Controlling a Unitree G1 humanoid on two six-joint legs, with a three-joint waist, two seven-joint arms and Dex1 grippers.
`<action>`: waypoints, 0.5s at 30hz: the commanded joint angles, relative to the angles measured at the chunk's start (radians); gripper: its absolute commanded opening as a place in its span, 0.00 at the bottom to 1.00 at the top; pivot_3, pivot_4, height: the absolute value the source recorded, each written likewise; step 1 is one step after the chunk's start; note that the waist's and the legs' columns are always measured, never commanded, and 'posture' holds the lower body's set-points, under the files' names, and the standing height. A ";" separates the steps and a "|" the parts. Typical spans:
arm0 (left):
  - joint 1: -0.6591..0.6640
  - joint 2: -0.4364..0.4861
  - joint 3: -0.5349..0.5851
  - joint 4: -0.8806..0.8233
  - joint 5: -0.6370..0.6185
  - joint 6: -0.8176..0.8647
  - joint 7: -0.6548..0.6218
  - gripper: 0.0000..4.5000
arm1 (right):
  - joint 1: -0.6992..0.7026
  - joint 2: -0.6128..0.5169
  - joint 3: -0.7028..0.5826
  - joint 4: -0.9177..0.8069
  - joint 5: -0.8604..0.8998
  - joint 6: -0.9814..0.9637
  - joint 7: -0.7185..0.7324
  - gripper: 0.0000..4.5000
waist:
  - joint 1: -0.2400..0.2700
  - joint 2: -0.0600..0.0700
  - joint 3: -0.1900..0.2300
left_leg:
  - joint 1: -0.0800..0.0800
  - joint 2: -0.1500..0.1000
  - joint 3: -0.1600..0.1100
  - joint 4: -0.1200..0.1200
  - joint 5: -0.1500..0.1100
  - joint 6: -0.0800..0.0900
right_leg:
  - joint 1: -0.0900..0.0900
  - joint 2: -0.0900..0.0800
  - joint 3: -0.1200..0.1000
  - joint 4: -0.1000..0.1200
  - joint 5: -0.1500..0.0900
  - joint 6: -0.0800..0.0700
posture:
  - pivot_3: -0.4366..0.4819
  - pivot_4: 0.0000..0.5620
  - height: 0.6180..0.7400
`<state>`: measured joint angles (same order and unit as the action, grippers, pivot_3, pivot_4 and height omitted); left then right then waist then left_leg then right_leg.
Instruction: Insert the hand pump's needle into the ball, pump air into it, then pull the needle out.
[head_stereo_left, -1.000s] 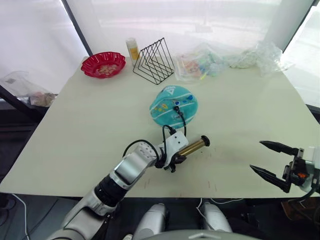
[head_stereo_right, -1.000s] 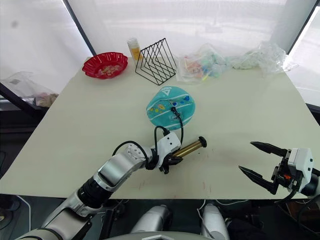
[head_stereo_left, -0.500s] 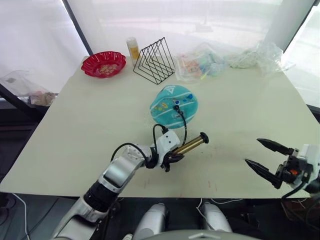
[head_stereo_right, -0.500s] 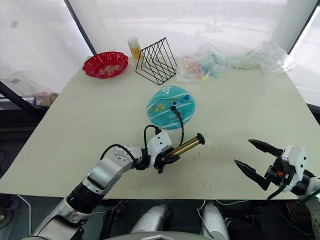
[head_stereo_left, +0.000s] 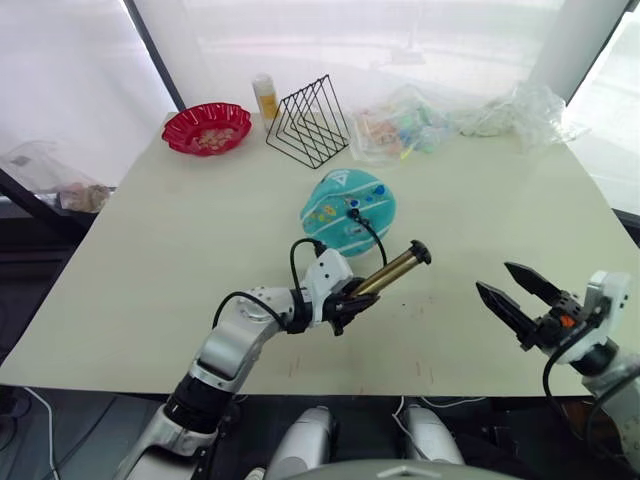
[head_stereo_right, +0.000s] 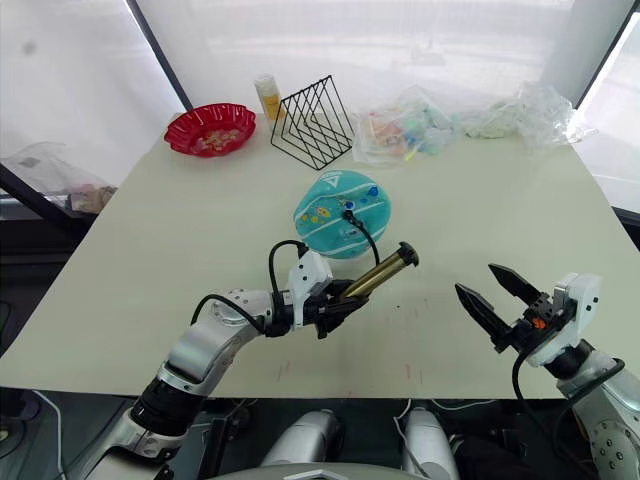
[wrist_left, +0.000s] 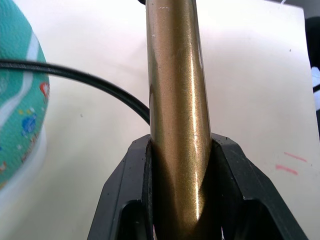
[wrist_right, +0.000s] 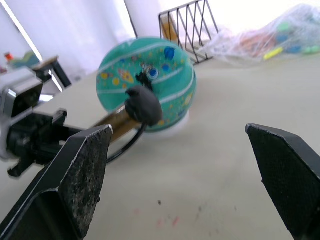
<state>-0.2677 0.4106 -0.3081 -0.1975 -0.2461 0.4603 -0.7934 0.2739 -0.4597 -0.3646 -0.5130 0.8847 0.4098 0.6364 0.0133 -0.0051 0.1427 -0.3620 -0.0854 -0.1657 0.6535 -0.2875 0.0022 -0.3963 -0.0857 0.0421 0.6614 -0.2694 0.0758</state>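
ball is teal with white curved stripes and tiny colourful cartoon prints, sitting on a cream table. pump barrel is brass-gold with black caps and a thin black hose. at 11 o'clock there's a red bowl, and next to it a black wire rack

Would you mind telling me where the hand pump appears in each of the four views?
Left eye view: hand pump held tilted, just below centre.
Right eye view: likewise, in the left gripper.
Left wrist view: its brass barrel between the fingers.
Right wrist view: handle end left of centre.
Shared landmark: the teal ball.
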 joint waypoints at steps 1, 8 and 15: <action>0.002 -0.015 0.034 -0.005 -0.024 -0.053 -0.011 0.23 | -0.014 0.011 -0.011 -0.062 0.100 0.061 -0.086 1.00 | 0.000 0.000 0.000 | 0.000 0.000 0.000 0.000 0.000 0.000 | 0.000 0.000 0.000 0.000 0.000 0.000 | 0.48 0.27 1.00; 0.036 -0.048 0.039 -0.010 -0.051 -0.116 -0.041 0.23 | -0.103 0.126 0.089 -0.075 0.297 0.176 -0.320 1.00 | -0.011 0.000 0.000 | 0.000 0.000 0.000 0.000 0.000 0.000 | 0.000 0.000 0.000 0.000 0.000 0.000 | 0.48 0.27 1.00; 0.053 -0.054 0.037 -0.021 -0.053 -0.149 -0.064 0.23 | -0.179 0.191 0.149 -0.056 0.385 0.215 -0.451 1.00 | -0.009 0.000 0.000 | 0.000 0.000 -0.001 0.000 0.000 0.000 | 0.000 0.000 0.000 0.000 0.000 0.000 | 0.48 0.27 1.00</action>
<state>-0.2138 0.3629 -0.2807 -0.1798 -0.2793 0.3455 -0.8468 0.1161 -0.2875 -0.2214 -0.5513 1.2221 0.6268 0.2097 0.0039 -0.0050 0.1428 -0.3623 -0.0859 -0.1668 0.6533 -0.2875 0.0024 -0.3966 -0.0854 0.0417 0.6611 -0.2694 0.0757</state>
